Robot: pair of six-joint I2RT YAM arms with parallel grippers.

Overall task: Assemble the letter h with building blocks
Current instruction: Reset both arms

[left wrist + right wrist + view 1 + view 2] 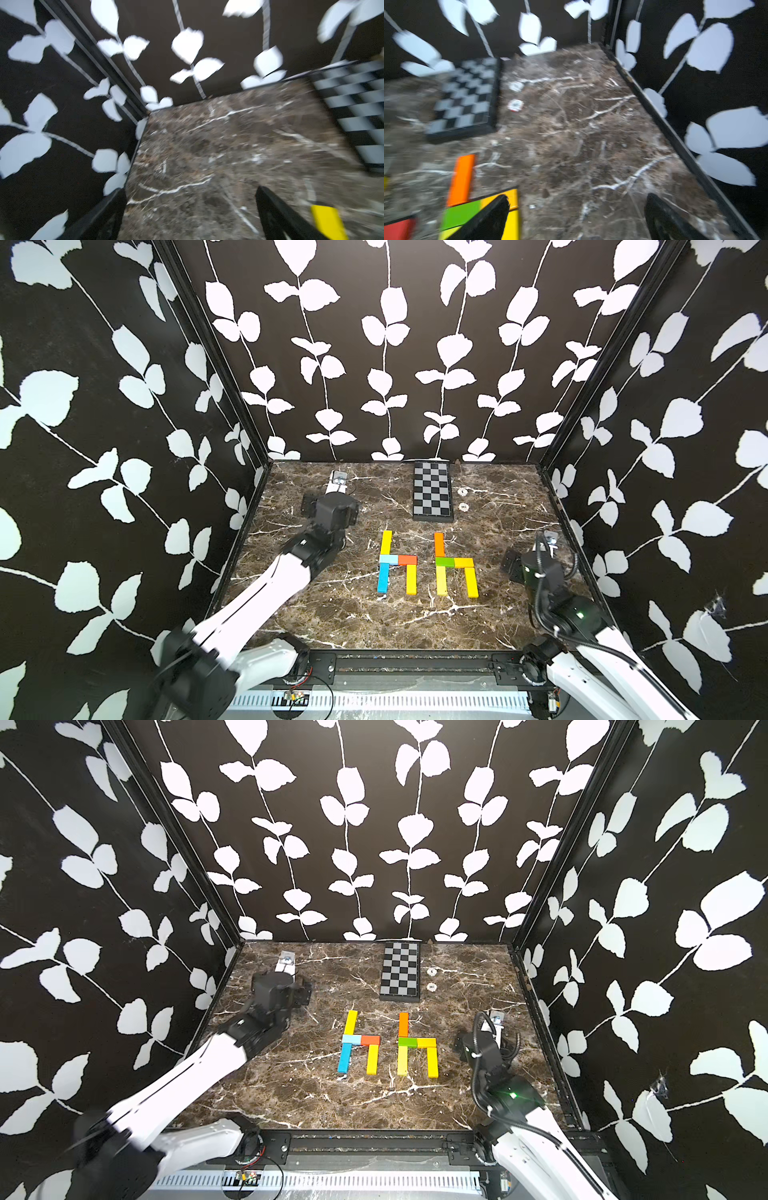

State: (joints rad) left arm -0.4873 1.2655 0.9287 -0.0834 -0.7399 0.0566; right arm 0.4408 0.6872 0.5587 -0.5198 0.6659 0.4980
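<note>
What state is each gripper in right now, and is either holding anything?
The left black parallel gripper: open, holding nothing.
The right black parallel gripper: open, holding nothing.

Both wrist views are smeared. My left hand [190, 190] shows only its two dark finger ends there, and the rest is cut off by the picture's edge. One finger end merges with the dark wall frame, so I cannot trace its outline. A yellow block [328, 222] and the checkered board [357, 108] are each cropped by that picture's edge. At my right hand [578, 196], one finger [492, 218] covers part of the green block [463, 214] and of another yellow block. The red block [398, 228] runs out of frame. In both top views my wrists hide how either hand's jaws stand. Two round white pieces [462, 491] beside the board are too small to identify.
</note>
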